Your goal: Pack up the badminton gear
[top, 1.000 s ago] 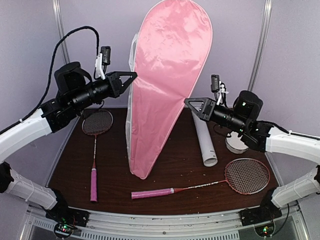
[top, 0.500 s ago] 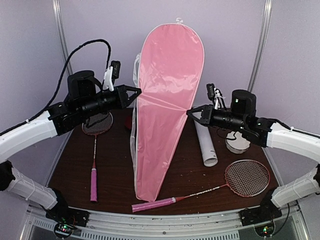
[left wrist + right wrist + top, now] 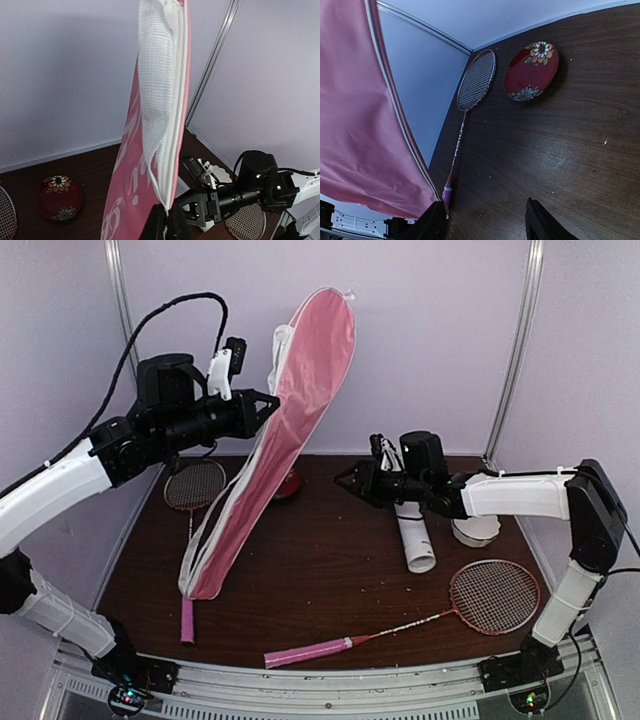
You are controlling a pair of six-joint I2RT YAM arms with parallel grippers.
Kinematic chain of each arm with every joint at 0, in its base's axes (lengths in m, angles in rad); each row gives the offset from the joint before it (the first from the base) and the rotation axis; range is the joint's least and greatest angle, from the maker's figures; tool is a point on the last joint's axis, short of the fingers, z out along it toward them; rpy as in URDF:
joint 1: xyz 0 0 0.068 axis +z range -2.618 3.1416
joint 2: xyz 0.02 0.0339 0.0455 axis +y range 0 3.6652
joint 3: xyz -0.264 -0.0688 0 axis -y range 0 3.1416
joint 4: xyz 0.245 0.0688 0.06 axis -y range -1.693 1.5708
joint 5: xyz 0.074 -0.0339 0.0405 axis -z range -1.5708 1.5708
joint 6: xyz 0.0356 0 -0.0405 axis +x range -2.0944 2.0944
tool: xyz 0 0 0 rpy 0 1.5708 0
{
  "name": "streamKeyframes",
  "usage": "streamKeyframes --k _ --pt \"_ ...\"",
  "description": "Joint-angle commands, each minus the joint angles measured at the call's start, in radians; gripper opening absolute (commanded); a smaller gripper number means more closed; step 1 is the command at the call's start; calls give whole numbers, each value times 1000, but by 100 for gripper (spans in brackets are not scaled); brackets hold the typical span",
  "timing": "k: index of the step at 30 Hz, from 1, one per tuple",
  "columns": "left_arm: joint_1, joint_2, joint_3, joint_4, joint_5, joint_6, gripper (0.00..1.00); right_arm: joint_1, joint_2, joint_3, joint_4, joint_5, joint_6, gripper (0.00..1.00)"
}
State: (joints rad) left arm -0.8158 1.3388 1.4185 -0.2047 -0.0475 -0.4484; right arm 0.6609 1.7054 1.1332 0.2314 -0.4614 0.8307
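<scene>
The pink fabric bag (image 3: pixel 285 410) hangs edge-on, leaning right, its narrow end down by the table. My left gripper (image 3: pixel 268 405) is shut on the bag's zipper edge (image 3: pixel 167 165), with its fingertips at the bottom of the left wrist view. My right gripper (image 3: pixel 345 483) stands open and empty, low over the middle of the table and apart from the bag (image 3: pixel 360 125). One racket (image 3: pixel 195 485) lies at the left, partly behind the bag. The other racket (image 3: pixel 493 592) lies front right. The white tube (image 3: pixel 415 535) lies under my right arm. A white bowl (image 3: pixel 475 531) sits beside the tube.
A dark red flowered dish (image 3: pixel 288 485) sits at the back of the table behind the bag, also seen as the dish (image 3: pixel 531 71) beside the left racket (image 3: pixel 476 79). Purple walls and metal posts close in the table's back and sides.
My right gripper has opened, let go of the bag and dropped left toward the table. The bag has swung from facing the camera to edge-on, hanging from the left gripper alone.
</scene>
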Motion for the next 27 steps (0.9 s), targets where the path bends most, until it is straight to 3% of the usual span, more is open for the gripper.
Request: streamKeyframes --k 1,6,9,11,15,22,27 --pt "-37 107 25 -42 -144 18 0 -19 -60 -73 -29 16 -29 59" --pt "-86 342 88 -122 -296 -29 0 -65 -123 -222 -18 -8 -47 64" --pt "-98 469 143 -139 -287 -91 0 -89 -130 -270 -15 -13 -57 63" --pt "-98 501 141 -106 -277 -121 0 -98 -119 -274 -20 -17 -66 61" --pt "-95 489 158 -124 -389 -110 0 -98 -78 -252 -18 -15 -72 52" --pt "-92 491 170 -174 -461 -21 0 -82 138 -69 24 -47 -42 34" --pt "-96 504 160 -138 -391 -32 0 -55 310 139 -1 -52 -26 32"
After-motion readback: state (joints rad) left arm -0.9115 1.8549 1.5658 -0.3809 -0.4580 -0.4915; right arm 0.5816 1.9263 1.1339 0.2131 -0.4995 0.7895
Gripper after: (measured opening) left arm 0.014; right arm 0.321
